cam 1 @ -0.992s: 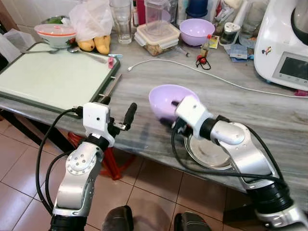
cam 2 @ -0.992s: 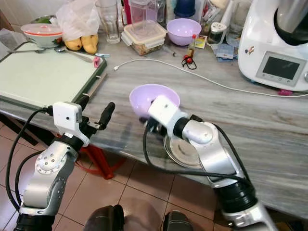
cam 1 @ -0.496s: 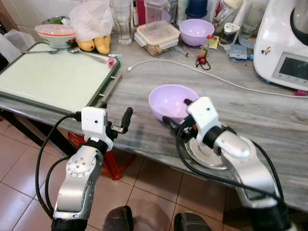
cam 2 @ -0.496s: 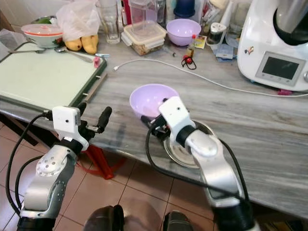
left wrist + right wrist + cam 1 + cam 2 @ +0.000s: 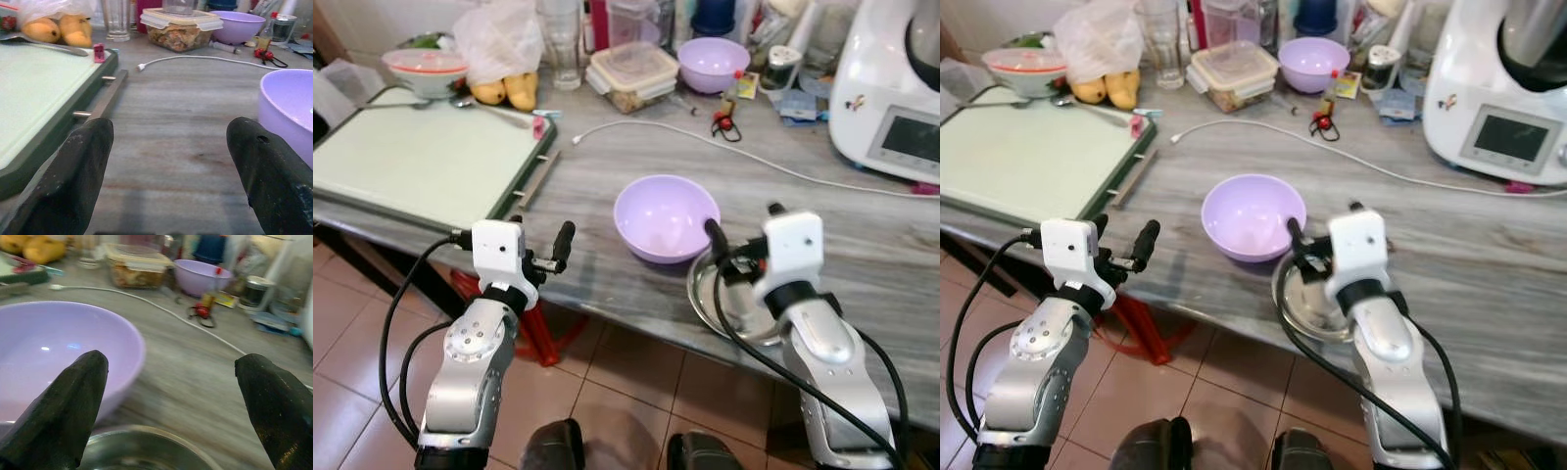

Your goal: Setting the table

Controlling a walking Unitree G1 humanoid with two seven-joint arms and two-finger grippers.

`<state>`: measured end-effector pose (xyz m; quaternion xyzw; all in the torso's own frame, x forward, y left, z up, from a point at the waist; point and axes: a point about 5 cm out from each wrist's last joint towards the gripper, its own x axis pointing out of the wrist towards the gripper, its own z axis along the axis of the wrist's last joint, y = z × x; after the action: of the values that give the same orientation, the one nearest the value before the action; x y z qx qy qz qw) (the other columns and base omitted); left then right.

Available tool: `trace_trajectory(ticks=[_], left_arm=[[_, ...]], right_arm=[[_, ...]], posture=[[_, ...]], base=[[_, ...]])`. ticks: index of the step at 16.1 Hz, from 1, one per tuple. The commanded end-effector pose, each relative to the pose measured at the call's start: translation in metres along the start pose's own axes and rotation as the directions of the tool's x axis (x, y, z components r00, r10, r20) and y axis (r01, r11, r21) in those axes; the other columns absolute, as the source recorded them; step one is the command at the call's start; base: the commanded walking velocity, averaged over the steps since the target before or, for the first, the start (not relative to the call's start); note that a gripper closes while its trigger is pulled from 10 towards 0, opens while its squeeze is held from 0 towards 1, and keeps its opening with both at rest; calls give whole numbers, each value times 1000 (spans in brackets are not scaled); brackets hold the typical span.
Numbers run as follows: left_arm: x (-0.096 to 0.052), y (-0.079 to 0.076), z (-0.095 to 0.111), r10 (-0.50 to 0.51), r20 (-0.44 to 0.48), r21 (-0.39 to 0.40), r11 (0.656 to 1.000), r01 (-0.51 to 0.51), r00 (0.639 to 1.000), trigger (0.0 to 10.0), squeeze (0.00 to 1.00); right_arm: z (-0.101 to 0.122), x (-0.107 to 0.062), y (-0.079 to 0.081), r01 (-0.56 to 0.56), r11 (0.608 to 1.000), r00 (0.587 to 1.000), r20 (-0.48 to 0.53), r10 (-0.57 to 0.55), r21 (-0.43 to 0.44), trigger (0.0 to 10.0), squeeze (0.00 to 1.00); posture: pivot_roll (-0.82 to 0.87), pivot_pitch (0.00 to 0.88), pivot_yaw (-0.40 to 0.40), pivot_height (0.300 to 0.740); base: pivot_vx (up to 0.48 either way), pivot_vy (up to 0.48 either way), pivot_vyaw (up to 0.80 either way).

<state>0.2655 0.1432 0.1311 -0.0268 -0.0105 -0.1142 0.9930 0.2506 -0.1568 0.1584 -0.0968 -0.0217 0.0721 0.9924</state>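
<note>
— Any writing you can read on the things along the back?

— None. The white kitchen machine [image 5: 891,83] has a grey screen and a small sticker, but no letters can be made out. The small bottle [image 5: 733,91] carries a yellow label, too small to read.

— Where is the bowl relative to the grippers?

— The lavender bowl [image 5: 666,216] stands upright on the grey wood-grain counter [image 5: 862,235], near the front edge. The right gripper [image 5: 171,396] hovers just beside it, fingers spread wide and holding nothing; in the right wrist view one black finger [image 5: 58,406] lies in front of the bowl's wall, and whether it touches I cannot tell. Below that gripper sits a steel dish [image 5: 729,304], touching or nearly touching the bowl's right side. The left gripper [image 5: 171,176] is over the counter near its front edge, to the bowl's left and apart from it, also spread and empty.

— And the rest of the surface and room?

— A green-rimmed board [image 5: 421,157] lies at the left, with a spoon [image 5: 480,104] and a red-rimmed bowl [image 5: 426,69] at its far end. Behind are mangoes [image 5: 506,90] under a plastic bag, a glass [image 5: 560,39], a lidded food container [image 5: 632,74], a second lavender bowl [image 5: 713,63] and a white cable [image 5: 724,147] running across the counter. The floor is terracotta tile [image 5: 352,333].
</note>
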Motion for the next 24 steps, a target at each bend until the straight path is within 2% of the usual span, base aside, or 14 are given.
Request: trace_trajectory(ticks=[1, 2, 3, 6, 15, 24], left_arm=[[0, 1, 3, 5, 7, -2, 1000, -5, 1000, 10000, 0], [0, 1, 3, 5, 6, -3, 1000, -5, 1000, 10000, 0], [0, 1, 3, 0, 5, -8, 1000, 0, 1000, 10000, 0], [1, 1, 4, 3, 5, -11, 1000, -3, 1000, 10000, 0], [3, 3, 5, 13, 9, -17, 1000, -13, 1000, 10000, 0], [4, 0, 5, 6, 9, -25, 1000, -6, 1000, 10000, 0]], right_arm=[[4, -1, 0, 17, 1000, 1000, 22, -17, -1, 10000, 118], [3, -2, 0, 20, 1000, 1000, 18, -20, 3, 10000, 27], [2, -1, 1, 19, 1000, 1000, 15, -19, 6, 10000, 0], [3, 1, 2, 21, 1000, 1000, 21, -21, -1, 10000, 0], [4, 3, 4, 19, 1000, 998, 55, -19, -3, 10000, 0], [2, 8, -3, 55, 998, 997, 46, -56, 20, 10000, 0]], posture=[[-41, 105, 35, 740], [-42, 105, 35, 740], [-40, 104, 35, 740], [-39, 106, 30, 740], [-40, 96, 24, 740], [-43, 105, 19, 740]], base=[[0, 0, -731], [0, 0, -800], [0, 0, -800], [0, 0, -800], [-272, 0, 0], [-333, 0, 0]])
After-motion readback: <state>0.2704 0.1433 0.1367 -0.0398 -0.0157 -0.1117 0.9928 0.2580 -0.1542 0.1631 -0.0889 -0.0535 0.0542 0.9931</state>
